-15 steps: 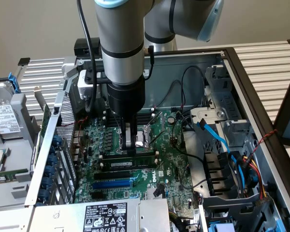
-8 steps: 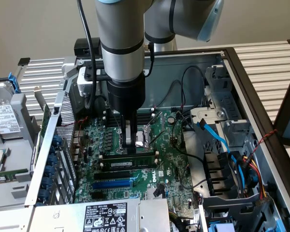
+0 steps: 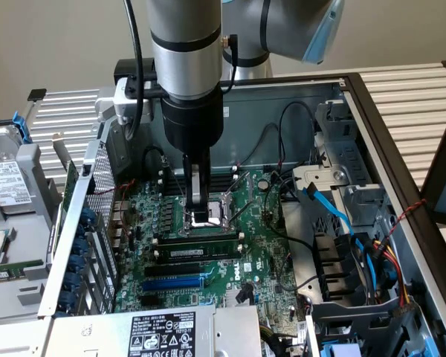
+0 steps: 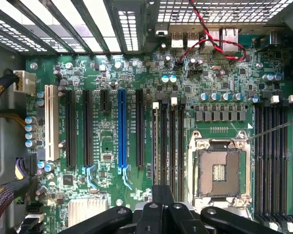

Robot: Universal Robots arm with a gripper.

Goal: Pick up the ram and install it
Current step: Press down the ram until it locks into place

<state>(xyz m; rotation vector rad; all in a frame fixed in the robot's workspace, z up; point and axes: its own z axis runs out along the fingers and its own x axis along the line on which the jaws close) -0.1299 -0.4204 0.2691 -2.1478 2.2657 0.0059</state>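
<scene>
The ram (image 3: pixel 197 248), a long green stick with dark chips and a white label strip, stands on edge in one of the black slots (image 3: pixel 193 262) just in front of the CPU socket (image 3: pixel 208 212). My gripper (image 3: pixel 198 214) hangs straight down over that socket, slightly behind the ram and apart from it. Its fingers are shut with nothing between them. In the wrist view the shut gripper (image 4: pixel 163 207) sits over the ends of the black slots (image 4: pixel 172 146), with the CPU socket (image 4: pixel 219 168) beside them.
The motherboard lies in an open PC case. A blue expansion slot (image 3: pixel 175 282) runs in front of the black slots. Blue and black cables (image 3: pixel 342 223) and a drive cage crowd the exterior view's right. A power supply (image 3: pixel 163 331) sits at the front, and the perforated case wall (image 3: pixel 97 216) rises on the left.
</scene>
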